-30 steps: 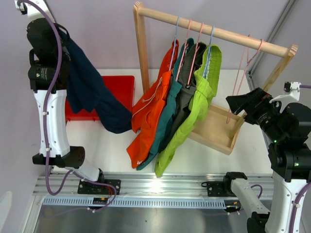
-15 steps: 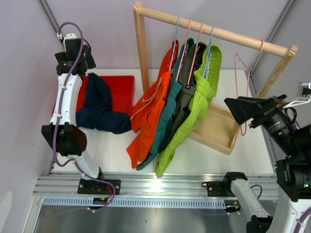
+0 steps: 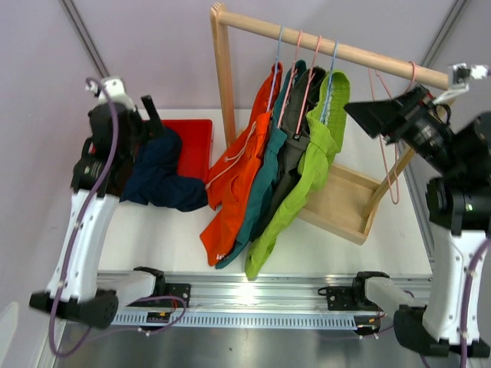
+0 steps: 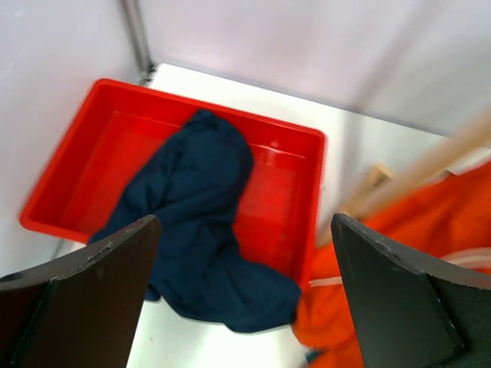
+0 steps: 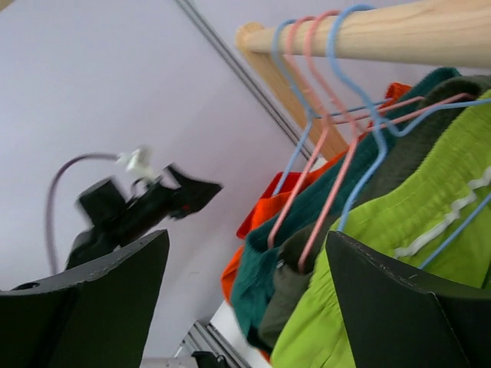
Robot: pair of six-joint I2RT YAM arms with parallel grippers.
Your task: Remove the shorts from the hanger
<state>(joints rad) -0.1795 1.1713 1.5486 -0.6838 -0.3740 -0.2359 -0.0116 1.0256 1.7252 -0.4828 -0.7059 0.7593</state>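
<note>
The navy shorts (image 3: 163, 175) lie crumpled, half in the red tray (image 3: 196, 142) and half on the table; the left wrist view shows them (image 4: 203, 222) below my jaws. My left gripper (image 3: 151, 115) is open and empty above them (image 4: 242, 230). Orange shorts (image 3: 238, 176), teal shorts (image 3: 265, 192), dark grey shorts (image 3: 293, 157) and lime green shorts (image 3: 311, 172) hang on wire hangers from the wooden rod (image 3: 345, 52). My right gripper (image 3: 368, 115) is open and empty, high beside the lime green shorts (image 5: 399, 253), facing the hangers (image 5: 247, 245).
An empty pink hanger (image 3: 393, 157) hangs on the rod by my right arm. The wooden rack has an upright post (image 3: 223, 84) and a box-like base (image 3: 345, 205). A metal rail (image 3: 253, 295) runs along the near edge. Walls close both sides.
The navy shorts went from hanging in my left gripper to lying on the red tray, and the left gripper opened. My right gripper rose and moved left towards the rod and the lime green shorts.
</note>
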